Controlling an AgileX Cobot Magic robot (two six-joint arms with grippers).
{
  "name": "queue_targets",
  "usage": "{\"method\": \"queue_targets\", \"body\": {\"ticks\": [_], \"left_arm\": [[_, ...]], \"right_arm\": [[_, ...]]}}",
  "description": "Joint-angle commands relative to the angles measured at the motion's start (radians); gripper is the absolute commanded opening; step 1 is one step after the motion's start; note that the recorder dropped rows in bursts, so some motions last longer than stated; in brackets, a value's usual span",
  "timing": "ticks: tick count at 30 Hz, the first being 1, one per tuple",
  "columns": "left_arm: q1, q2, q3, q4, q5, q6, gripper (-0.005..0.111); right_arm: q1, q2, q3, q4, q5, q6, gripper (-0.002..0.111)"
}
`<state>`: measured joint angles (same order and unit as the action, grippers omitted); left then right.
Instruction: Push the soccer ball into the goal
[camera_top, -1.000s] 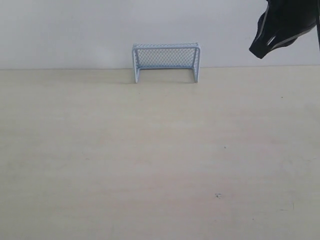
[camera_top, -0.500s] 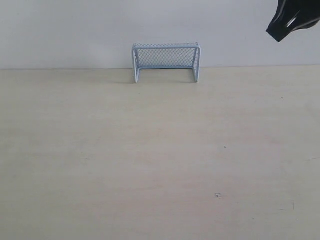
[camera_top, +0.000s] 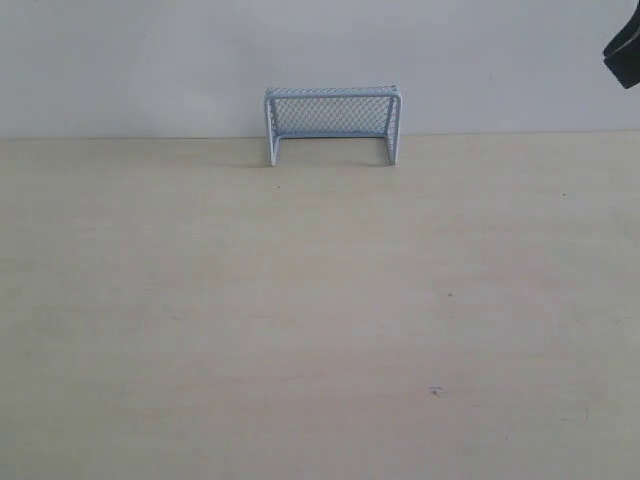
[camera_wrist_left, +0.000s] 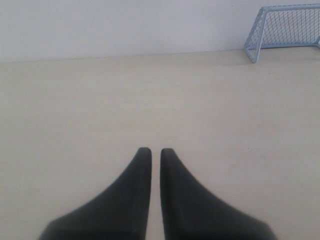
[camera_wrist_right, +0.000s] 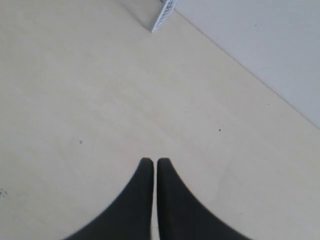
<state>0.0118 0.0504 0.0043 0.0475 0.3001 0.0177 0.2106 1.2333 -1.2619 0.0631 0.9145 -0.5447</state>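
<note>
The goal (camera_top: 332, 122), pale blue with mesh netting, stands at the far edge of the table against the white wall; its mouth faces the camera. It also shows in the left wrist view as the goal (camera_wrist_left: 285, 30), and one corner of the goal (camera_wrist_right: 167, 11) shows in the right wrist view. The soccer ball is out of view in every frame. My left gripper (camera_wrist_left: 155, 151) is shut with nothing between its fingers, above bare table. My right gripper (camera_wrist_right: 153, 161) is shut too, empty, high over the table; only a dark tip of the right gripper (camera_top: 626, 52) shows at the exterior view's right edge.
The pale wooden table (camera_top: 300, 320) bears a few small dark specks (camera_top: 435, 391). A white wall (camera_top: 150, 60) closes off the back edge right behind the goal.
The right gripper has moved up and to the right, almost leaving the exterior view. The goal has not moved.
</note>
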Motion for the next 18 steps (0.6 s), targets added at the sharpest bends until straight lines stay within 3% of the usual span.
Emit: {"method": "queue_targets", "body": {"ticks": [1,18], "left_arm": [[0.005,-0.003,-0.004,-0.007,-0.012,-0.009,0.006],[0.005,-0.003,-0.004,-0.007,-0.012,-0.009,0.006]], "right_arm": [[-0.005,-0.058,0.048,-0.002,-0.035,0.037,0.0],[-0.005,-0.27,0.273,-0.003,-0.15,0.125,0.0]]}}
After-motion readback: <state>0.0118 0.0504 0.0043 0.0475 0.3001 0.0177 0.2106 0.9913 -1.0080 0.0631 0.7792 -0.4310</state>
